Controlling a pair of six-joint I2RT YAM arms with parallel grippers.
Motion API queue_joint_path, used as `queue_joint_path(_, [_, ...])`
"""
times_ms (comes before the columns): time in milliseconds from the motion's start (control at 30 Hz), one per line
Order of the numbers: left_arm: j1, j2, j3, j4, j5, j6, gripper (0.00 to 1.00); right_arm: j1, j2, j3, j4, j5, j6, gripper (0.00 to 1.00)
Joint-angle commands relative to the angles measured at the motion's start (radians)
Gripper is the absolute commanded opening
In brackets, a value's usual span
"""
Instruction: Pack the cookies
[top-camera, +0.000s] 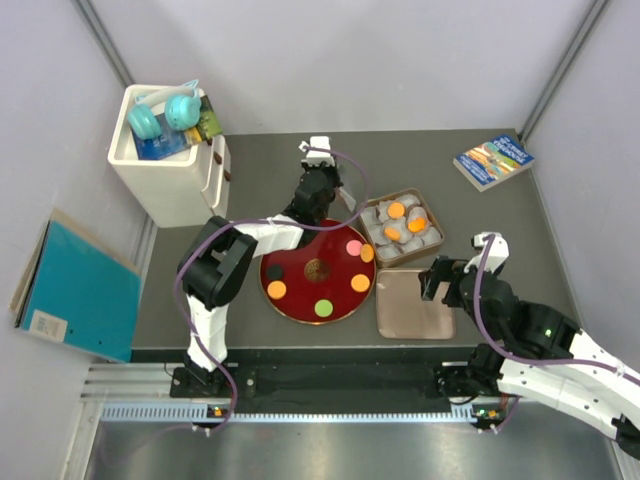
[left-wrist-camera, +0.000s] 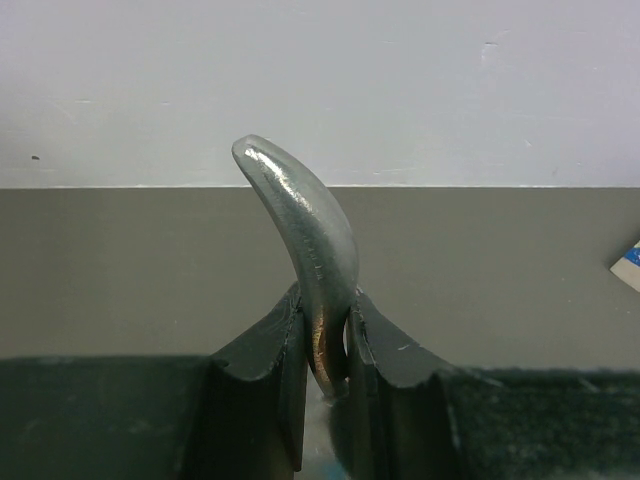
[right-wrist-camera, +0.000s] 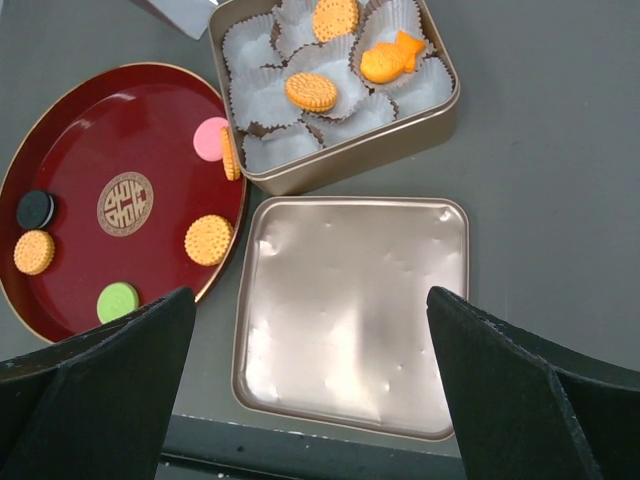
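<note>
From above, three small flat cookies (top-camera: 397, 210) lie in the square golden tin (top-camera: 418, 250) and six more wait on the round red plate (top-camera: 300, 255) — the left wrist view shows the left gripper (left-wrist-camera: 325, 335) clenched on a curved silvery metal tool (left-wrist-camera: 305, 235) — the right wrist view shows the right gripper (right-wrist-camera: 308, 300) gaping over the flat golden lid (right-wrist-camera: 350, 260).

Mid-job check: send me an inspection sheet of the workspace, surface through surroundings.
Surface: dark grey table, no spills seen.
Job's things: three orange cookies in the tin's paper cups; six more, one black, on the red plate; lid lies beside the plate.
Clutter: book at the far right corner.
Grippers: left pincer shut on a curved metal tool; right pincer open above the lid.
Cables: purple cable loops by the plate's far rim.
Surroundings: white bin holding headphones; blue folder at left.
</note>
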Motion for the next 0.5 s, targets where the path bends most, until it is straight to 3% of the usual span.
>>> queue_joint_path(0, [-0.001,-0.025,0.026,0.073,0.017,-0.015,0.00,0.000,0.003,-0.001,0.031,0.006,-0.008,0.99])
queue_joint_path(200, [-0.001,-0.044,0.012,0.104,-0.006,0.005,0.00,0.000,0.004,-0.001,0.031,0.005,-0.009,0.99])
queue_joint_path(367, [0.017,-0.074,-0.005,0.124,-0.149,0.050,0.00,0.000,0.012,0.000,0.032,0.003,-0.011,0.99])
queue_joint_path(467, [0.061,-0.132,-0.046,0.079,-0.169,-0.071,0.00,0.000,0.021,0.003,0.037,-0.002,-0.014,0.99])
